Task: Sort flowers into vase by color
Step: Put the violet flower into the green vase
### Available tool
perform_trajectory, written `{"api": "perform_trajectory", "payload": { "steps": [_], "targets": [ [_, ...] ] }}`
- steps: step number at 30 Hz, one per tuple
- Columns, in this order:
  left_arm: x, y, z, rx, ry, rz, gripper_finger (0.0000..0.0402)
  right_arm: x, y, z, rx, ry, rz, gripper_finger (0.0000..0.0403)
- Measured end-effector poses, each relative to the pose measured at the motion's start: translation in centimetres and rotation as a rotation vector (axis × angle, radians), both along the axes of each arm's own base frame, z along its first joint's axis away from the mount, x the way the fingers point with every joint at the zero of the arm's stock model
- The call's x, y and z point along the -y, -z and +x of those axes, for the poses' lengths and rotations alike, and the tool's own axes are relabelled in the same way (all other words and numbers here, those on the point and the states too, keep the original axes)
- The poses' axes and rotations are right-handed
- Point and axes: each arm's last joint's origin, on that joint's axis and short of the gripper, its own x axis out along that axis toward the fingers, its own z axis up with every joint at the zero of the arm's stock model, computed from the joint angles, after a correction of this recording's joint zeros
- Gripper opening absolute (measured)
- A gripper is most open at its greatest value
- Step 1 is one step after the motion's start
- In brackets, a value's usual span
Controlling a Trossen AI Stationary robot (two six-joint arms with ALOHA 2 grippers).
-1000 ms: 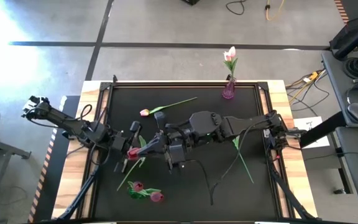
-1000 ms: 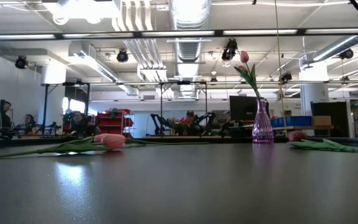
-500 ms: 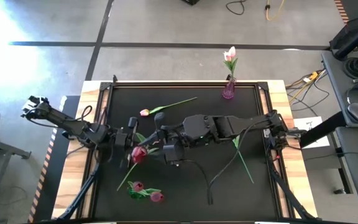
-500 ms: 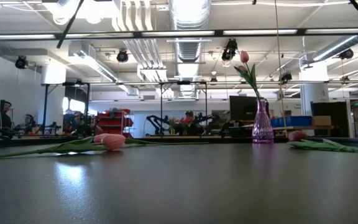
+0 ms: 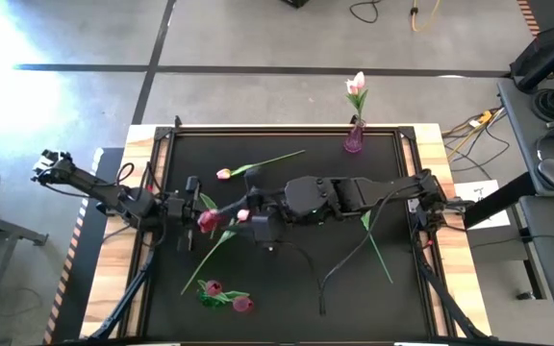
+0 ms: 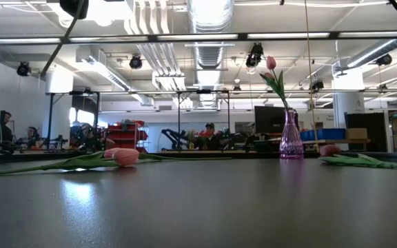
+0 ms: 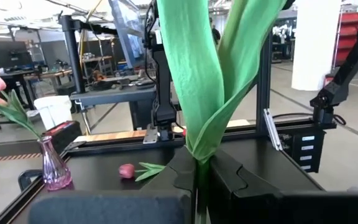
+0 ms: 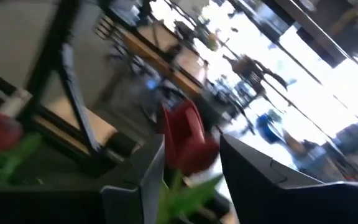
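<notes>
The worktop (image 5: 287, 288) was a black mat within a wooden border. Near its front edge, left of centre, two dark magenta tulips (image 5: 225, 296) lay together with their heads touching their green leaves. A loose green stem (image 5: 373, 240) lay towards the right edge.

At mid-depth, left of centre, both arms met over the mat. The left claw (image 5: 192, 213) was closed on the stem of a dark magenta tulip (image 5: 207, 220); in the left wrist view the stem and its broad leaves (image 7: 213, 74) rose from between the shut fingers (image 7: 229, 177). The right claw (image 5: 241, 213) reached in from the right edge and stood partly open. In the right wrist view the red head (image 8: 188, 138) sat in the gap between its two fingers (image 8: 135, 180); whether they touched it could not be determined.

Just beyond the claws, a pale pink tulip (image 5: 225, 174) lay flat on the mat, its stem running mostly towards the right. In the low view it lay at the left (image 6: 121, 156).

At the far edge, right of centre, a purple glass vase (image 5: 354, 140) stood upright and held two pale pink tulips (image 5: 356, 85).
</notes>
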Motion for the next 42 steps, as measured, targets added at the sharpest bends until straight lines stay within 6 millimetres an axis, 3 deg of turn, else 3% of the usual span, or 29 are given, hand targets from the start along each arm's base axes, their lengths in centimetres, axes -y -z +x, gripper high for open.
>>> {"api": "perform_trajectory", "payload": {
  "steps": [4, 7, 13, 15, 21, 30, 35, 42],
  "targets": [
    [-0.2, 0.3, -0.4, 0.007, 0.000, -0.008, 0.0000, 0.3, 0.3, -0.3, -0.063, 0.067, -0.065, 0.0162],
    [-0.2, 0.2, -0.6, 0.009, 0.006, -0.021, 0.0000, 0.5, 0.5, -0.6, -0.110, 0.132, -0.083, 0.0149],
    [1.2, -0.4, -0.8, -0.026, 0.076, -0.010, 0.0000, 1.4, 1.4, -0.9, -0.187, 0.183, -0.061, 0.0038],
    [1.9, -0.5, -1.0, -0.041, 0.094, -0.002, 0.0000, 1.5, 2.2, -0.6, -0.213, 0.190, -0.067, 0.0019],
    [3.8, -0.3, -2.6, -0.039, 0.136, 0.000, 0.0000, 1.7, 4.1, -0.6, -0.214, 0.194, -0.052, 0.0009],
    [5.8, -1.0, -4.3, 0.062, 0.229, 0.017, 0.0000, 3.9, 8.2, -2.6, -0.135, 0.225, 0.038, 0.0009],
    [6.3, -1.5, -4.1, 0.128, 0.212, -0.057, 0.0000, 4.6, 9.7, -4.4, -0.077, 0.237, 0.079, 0.0009],
    [7.5, -0.5, -3.0, 0.148, 0.091, -0.104, 0.0000, 5.1, 9.9, -7.0, 0.000, 0.239, 0.139, 0.0009]
  ]
}}
